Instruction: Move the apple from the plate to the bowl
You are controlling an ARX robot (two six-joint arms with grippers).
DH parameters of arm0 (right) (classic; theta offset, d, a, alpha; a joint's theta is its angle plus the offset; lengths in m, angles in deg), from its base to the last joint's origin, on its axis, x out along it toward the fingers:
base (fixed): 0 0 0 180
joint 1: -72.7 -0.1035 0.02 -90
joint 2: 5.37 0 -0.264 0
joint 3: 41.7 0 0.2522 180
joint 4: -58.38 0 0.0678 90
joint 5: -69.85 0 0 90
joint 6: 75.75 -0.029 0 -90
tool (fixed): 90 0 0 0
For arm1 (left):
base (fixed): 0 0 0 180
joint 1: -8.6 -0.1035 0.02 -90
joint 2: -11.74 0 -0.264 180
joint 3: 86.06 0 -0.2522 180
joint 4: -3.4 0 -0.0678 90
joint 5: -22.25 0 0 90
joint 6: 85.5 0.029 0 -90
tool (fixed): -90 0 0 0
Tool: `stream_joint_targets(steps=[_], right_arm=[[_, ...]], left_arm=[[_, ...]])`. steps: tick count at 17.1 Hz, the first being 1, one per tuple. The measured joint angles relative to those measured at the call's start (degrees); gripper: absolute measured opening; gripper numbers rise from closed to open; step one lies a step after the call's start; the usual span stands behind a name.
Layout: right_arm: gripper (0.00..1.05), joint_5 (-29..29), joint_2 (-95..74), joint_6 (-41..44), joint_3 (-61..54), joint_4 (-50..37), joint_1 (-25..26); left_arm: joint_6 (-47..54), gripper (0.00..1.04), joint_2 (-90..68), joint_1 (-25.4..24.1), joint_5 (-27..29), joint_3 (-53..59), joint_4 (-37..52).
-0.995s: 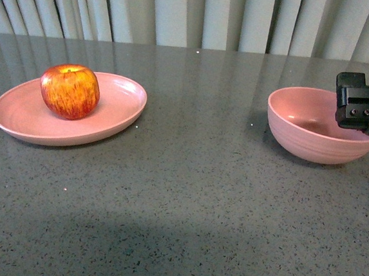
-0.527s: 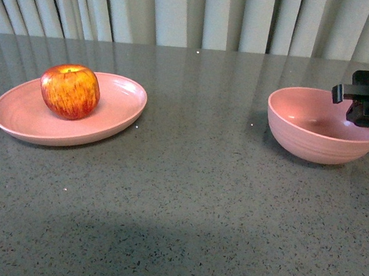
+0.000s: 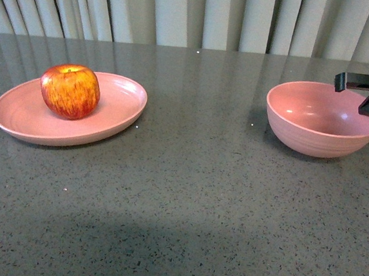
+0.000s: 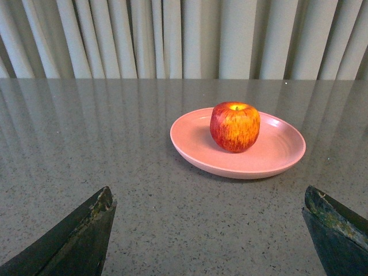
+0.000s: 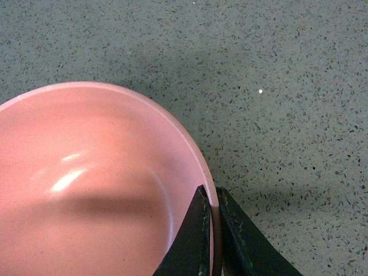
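— How is the right tool (image 5: 211,191) set?

— It is pressed together on the rim of the bowl (image 5: 86,172). One finger (image 5: 187,244) is seen inside the wall and the other outside it, with the pink rim pinched between them. In the front view the tool is met at the bowl's edge on the robot's right.

— Is the bowl rested on the table (image 3: 186,196)?

— That cannot be told. Only a dark shadow is seen beneath it.

— And the left tool (image 4: 208,195)?

— It is spread wide, and nothing is gripped. Bare table is seen between its two dark fingers (image 4: 75,241).

— Where is the apple (image 3: 69,91) found?

— It is seated upright on the plate (image 3: 18,116), with the stem dimple turned upward. It is placed straight ahead of the left tool, well apart from it, roughly in line with the gap between the fingers. From the right tool it is well apart, across the table toward the robot's left, with open table left between plate and bowl.

— What is seen beyond the tools?

— A pale pleated curtain (image 3: 182,12) is hung past the far edge of the table.
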Motion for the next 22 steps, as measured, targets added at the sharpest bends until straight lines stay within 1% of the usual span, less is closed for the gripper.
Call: stream_joint_targets(steps=[5, 7, 10, 12, 16, 19, 22], right_arm=[[0.02, 1.4, 3.4, 0.0, 1.4, 2.6, 0.1], [0.02, 2.0, 5.7, -0.3, 3.7, 3.8, -1.8], [0.02, 2.2, 6.2, -0.7, 6.7, 5.2, -6.1], [0.02, 1.8, 4.6, -2.0, 8.6, 6.4, -10.3], [0.02, 0.3, -0.7, -4.3, 11.4, 6.8, -15.9], [0.02, -0.3, -4.5, -6.1, 12.4, 6.3, -18.6], [0.02, -0.9, -6.7, -7.3, 13.4, 6.1, -19.2]], left_arm=[[0.0, 0.98, 0.0, 0.0, 0.0, 0.0, 0.0], [0.0, 0.98, 0.0, 0.0, 0.0, 0.0, 0.0], [0.0, 0.98, 0.0, 0.0, 0.0, 0.0, 0.0], [0.0, 0.98, 0.0, 0.0, 0.0, 0.0, 0.0], [0.0, 0.98, 0.0, 0.0, 0.0, 0.0, 0.0], [0.0, 0.98, 0.0, 0.0, 0.0, 0.0, 0.0], [0.0, 0.98, 0.0, 0.0, 0.0, 0.0, 0.0]])
